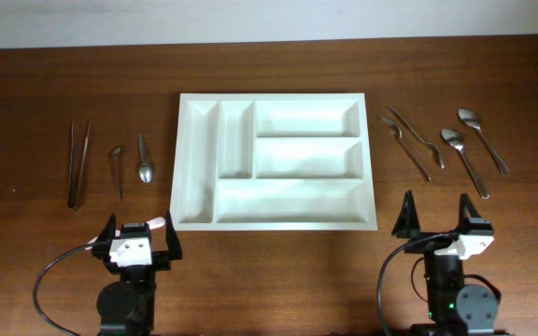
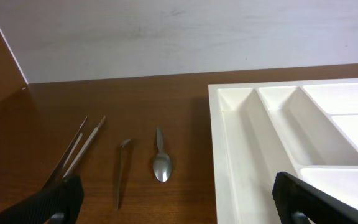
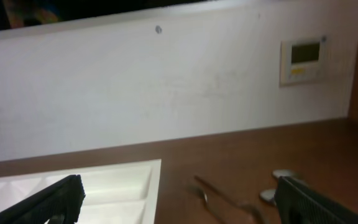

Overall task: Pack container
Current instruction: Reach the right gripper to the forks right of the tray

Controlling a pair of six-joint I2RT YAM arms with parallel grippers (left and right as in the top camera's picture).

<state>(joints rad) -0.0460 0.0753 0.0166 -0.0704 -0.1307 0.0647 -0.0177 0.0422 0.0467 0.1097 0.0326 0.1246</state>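
Observation:
The container (image 1: 198, 159), a white five-compartment cutlery tray, lies at the table's middle with nothing in it; it also shows in the left wrist view (image 2: 229, 155) and the right wrist view (image 3: 138, 177). Left of it lie metal tongs (image 1: 77, 161), a small utensil on its side (image 1: 117, 168) and a teaspoon (image 1: 144, 159). Right of it lie two forks (image 1: 411, 138) and two spoons (image 1: 465, 159). My left gripper (image 1: 142, 231) is open and empty near the front edge, below the tray's left corner. My right gripper (image 1: 435, 217) is open and empty at the front right.
A white wall (image 3: 166, 87) runs behind the table, with a thermostat panel (image 3: 303, 60) on it. The wooden table (image 1: 278, 271) stretches between the two arm bases.

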